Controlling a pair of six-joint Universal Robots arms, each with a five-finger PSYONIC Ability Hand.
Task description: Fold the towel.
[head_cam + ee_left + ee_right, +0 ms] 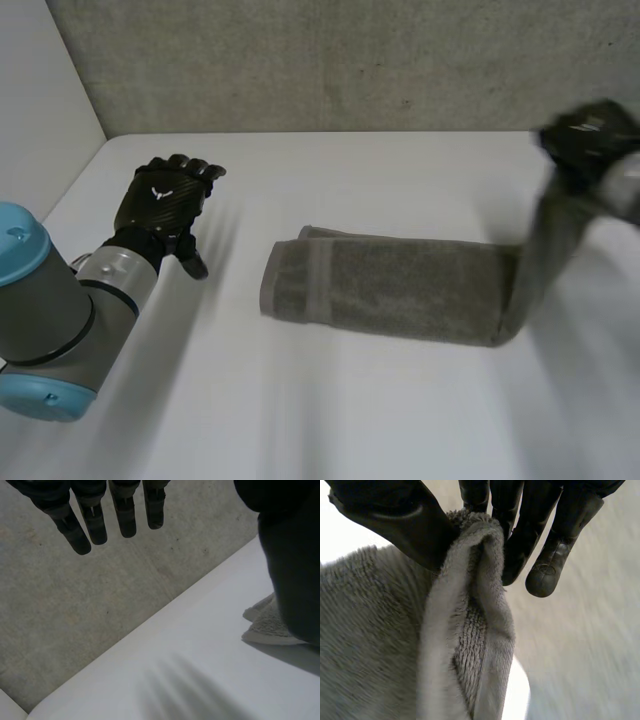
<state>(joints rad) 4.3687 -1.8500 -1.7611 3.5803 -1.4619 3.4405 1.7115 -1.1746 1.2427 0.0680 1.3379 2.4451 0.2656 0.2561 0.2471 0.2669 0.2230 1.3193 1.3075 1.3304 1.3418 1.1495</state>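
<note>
A grey-brown towel [400, 288] lies folded into a long strip across the middle of the white table [330, 410]. Its right end is lifted off the surface and hangs from my right hand [590, 140], high at the far right. In the right wrist view the thumb [395, 520] and fingers [520, 540] pinch a bunched fold of the towel [465, 630]. My left hand [165, 200] hovers over the table's left side with fingers straight, well clear of the towel's left end. In the left wrist view its fingers [95, 522] spread in the air and the towel's end [267, 622] lies beside it.
A grey concrete wall [330, 60] runs behind the table's far edge. A white panel [40, 90] stands at the left. My left arm [45, 320] with its light-blue caps fills the near left corner.
</note>
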